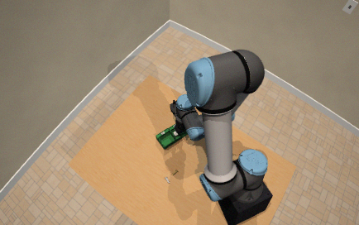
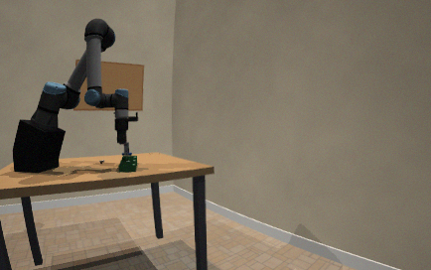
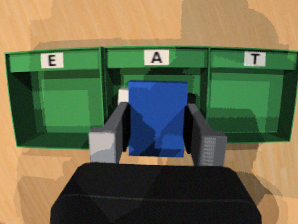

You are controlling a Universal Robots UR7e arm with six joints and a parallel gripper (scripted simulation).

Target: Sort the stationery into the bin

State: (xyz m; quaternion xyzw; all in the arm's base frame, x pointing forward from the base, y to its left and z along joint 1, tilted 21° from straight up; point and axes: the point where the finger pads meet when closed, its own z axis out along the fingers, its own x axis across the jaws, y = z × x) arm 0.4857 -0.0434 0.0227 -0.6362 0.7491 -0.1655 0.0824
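My gripper (image 3: 157, 118) (image 2: 126, 150) is shut on a blue rectangular block, whose kind I cannot tell. The blue block (image 3: 158, 107) (image 2: 129, 154) is above the middle compartment, marked A. Bin A (image 3: 182, 58) is green and stands between bins E and T. A white piece (image 3: 123, 95) shows in it left of the block, and a dark piece (image 3: 192, 97) shows to the right; the block hides the rest. On the table in the top view lie a small whitish thing (image 1: 167, 179) and a thin greenish-brown thing (image 1: 175, 172), both too small to identify.
Bin E (image 3: 75, 61) is on the left and bin T (image 3: 232, 60) on the right in the wrist view, joined to bin A; their visible floors show nothing on them. The green bins stand on the wooden table (image 1: 120, 145) (image 2: 169, 168). The arm hides part of them in the top view.
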